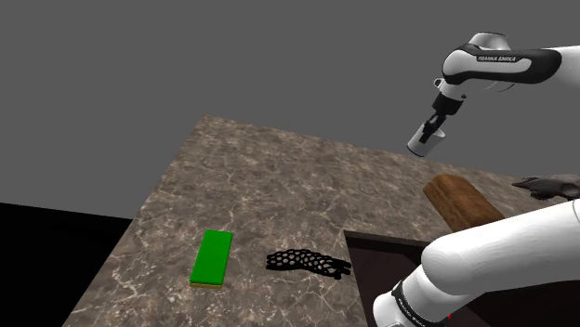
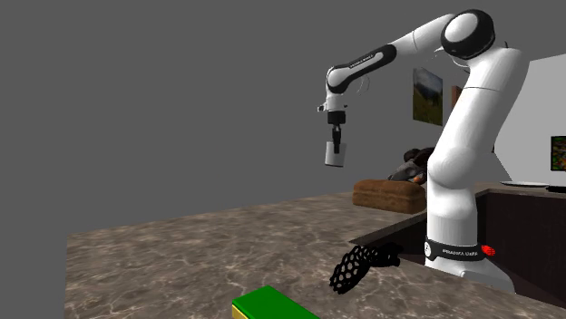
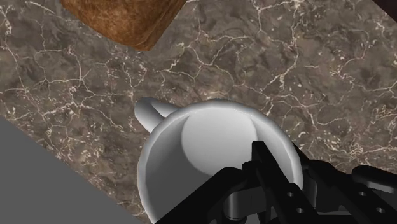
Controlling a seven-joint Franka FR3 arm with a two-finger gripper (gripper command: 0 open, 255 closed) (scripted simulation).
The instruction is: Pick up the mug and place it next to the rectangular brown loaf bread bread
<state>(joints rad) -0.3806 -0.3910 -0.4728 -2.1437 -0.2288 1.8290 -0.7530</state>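
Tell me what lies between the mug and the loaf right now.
Nothing: in the wrist view only bare marbled countertop shows between the white mug and the brown loaf. In the shoulder view the mug hangs clear of the countertop.

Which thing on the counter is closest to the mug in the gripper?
The brown loaf, lying close below the raised mug. The green block and the black mesh piece lie far off across the counter.

We see the white Franka arm with dark joints point(image 2: 458, 136) rising upright, then bending at the elbow to reach out level. Its all-black two-finger claw point(image 2: 336, 138) points downward, well above the brown marbled tabletop point(image 1: 251, 186) near one edge, fingers point(image 3: 266, 162) clamped on the rim of a white mug point(image 3: 210, 143).
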